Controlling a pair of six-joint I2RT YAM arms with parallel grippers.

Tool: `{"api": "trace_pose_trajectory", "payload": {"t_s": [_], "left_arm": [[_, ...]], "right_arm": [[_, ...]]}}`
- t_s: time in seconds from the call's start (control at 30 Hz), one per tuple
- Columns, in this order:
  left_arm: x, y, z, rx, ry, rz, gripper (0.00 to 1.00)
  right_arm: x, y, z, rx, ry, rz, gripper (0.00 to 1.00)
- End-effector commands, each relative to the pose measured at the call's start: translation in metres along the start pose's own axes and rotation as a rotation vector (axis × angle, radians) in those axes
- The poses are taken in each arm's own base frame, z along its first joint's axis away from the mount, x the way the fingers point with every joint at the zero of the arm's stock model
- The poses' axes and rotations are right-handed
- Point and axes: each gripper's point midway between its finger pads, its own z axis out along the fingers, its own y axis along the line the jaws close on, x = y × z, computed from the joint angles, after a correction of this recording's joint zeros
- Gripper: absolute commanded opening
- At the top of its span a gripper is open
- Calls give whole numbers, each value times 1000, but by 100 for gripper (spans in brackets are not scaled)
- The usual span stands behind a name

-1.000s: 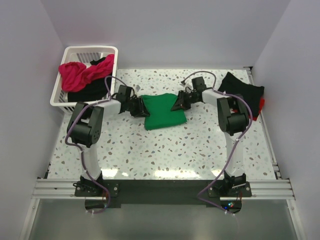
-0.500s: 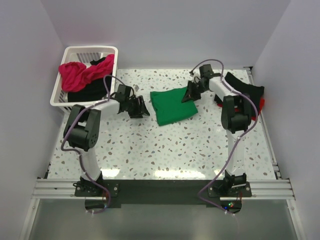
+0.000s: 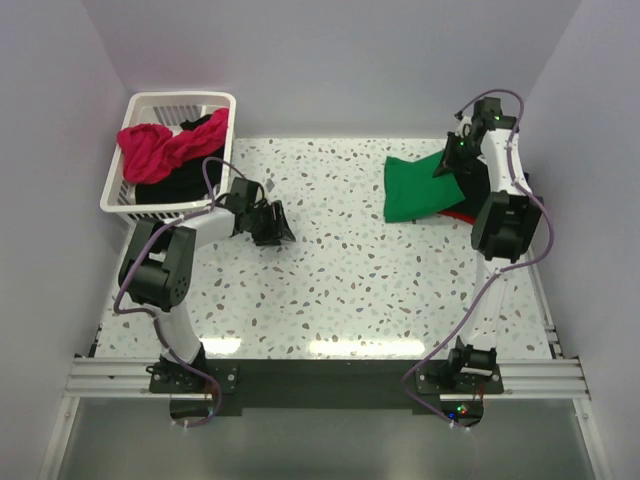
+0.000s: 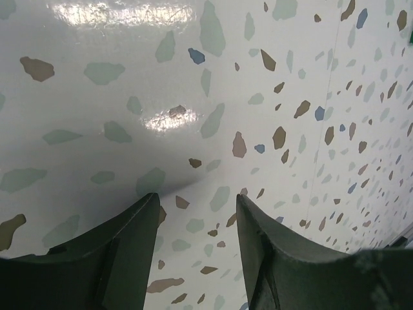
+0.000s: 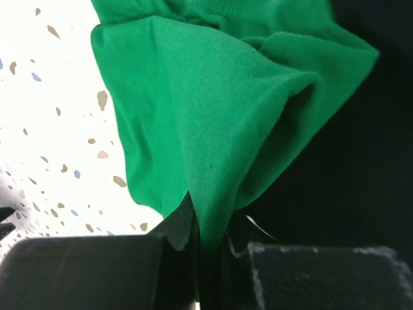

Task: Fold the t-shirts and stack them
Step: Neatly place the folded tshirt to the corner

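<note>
Pinching folded green t-shirt [image 3: 418, 187] at its far-right corner with right jaws, shut on cloth. Trailing left and nearward from jaws, partly over black t-shirt [image 5: 361, 161] of right-edge stack, partly on table [image 3: 330, 280]. Likely needs carrying further right before release. At left: parted jaws, nothing gripped, well apart.

The green t-shirt [image 5: 193, 116] is soft matt knit cloth, the speckled table top [image 4: 193, 77] smooth and glossy with glare, the slatted white basket [image 3: 180, 97] smooth plastic, the front rail [image 3: 110, 376] bare metal.
</note>
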Motion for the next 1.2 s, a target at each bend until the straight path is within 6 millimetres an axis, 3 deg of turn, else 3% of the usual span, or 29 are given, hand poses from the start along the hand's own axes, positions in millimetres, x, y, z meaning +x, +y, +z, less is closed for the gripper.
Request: {"api": "trace_pose_trajectory", "payload": {"t_s": [0.0, 0.43, 0.7, 1.03, 1.17], "left_arm": [[-3, 1, -9, -1, -31, 21, 56], [9, 6, -12, -8, -26, 10, 56], [16, 9, -15, -13, -24, 7, 56], [20, 9, -17, -10, -27, 2, 56], [19, 8, -18, -7, -30, 1, 56]], "right_arm": [[-10, -9, -29, 70, -27, -13, 0], [-67, -13, -99, 32, -276, 78, 0], [-97, -4, -147, -80, -425, 134, 0], [-108, 0, -181, -170, -500, 161, 0], [-105, -14, -183, -164, -496, 181, 0]]}}
